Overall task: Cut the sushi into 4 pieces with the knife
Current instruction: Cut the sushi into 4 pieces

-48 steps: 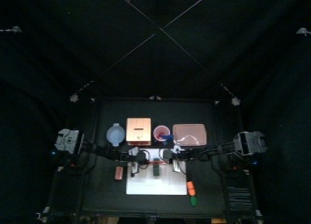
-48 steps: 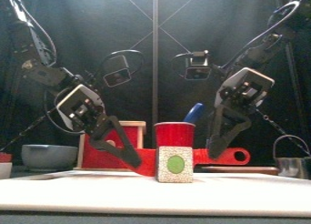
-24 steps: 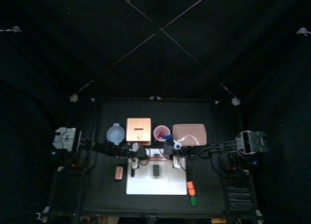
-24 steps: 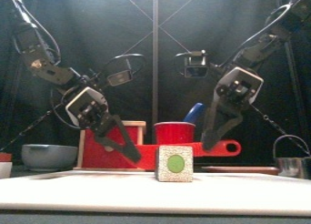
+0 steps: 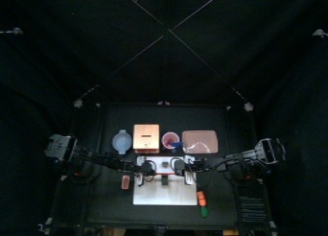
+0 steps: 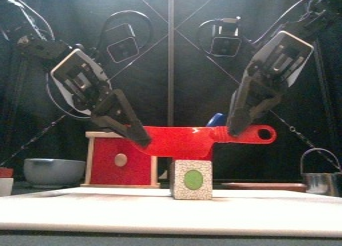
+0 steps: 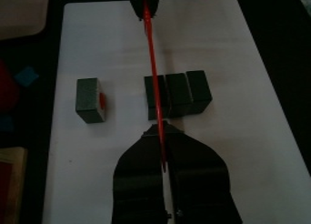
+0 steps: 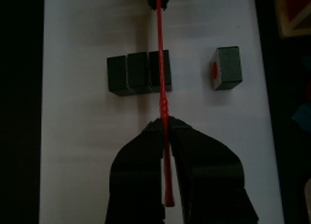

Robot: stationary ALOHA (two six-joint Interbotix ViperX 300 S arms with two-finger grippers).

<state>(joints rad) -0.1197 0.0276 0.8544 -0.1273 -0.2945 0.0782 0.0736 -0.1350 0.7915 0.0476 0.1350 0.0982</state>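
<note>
A red toy knife hangs level above the white cutting board, held at both ends. My left gripper is shut on the blade end, and my right gripper is shut on the handle end. Below it stands the dark green sushi roll. In the left wrist view the knife runs as a thin red line over a three-block stretch of sushi, with one cut piece lying apart. The right wrist view shows the same blocks and loose piece under the knife.
Behind the board stand the wooden box with its red drawer front, a blue-grey bowl, the red cup with a blue knife, the pink tray and a metal pot. Small toy foods lie beside the board.
Both grippers have lifted the red knife straight up from low behind the sushi to well above it. The sushi pieces have stayed where they were.
</note>
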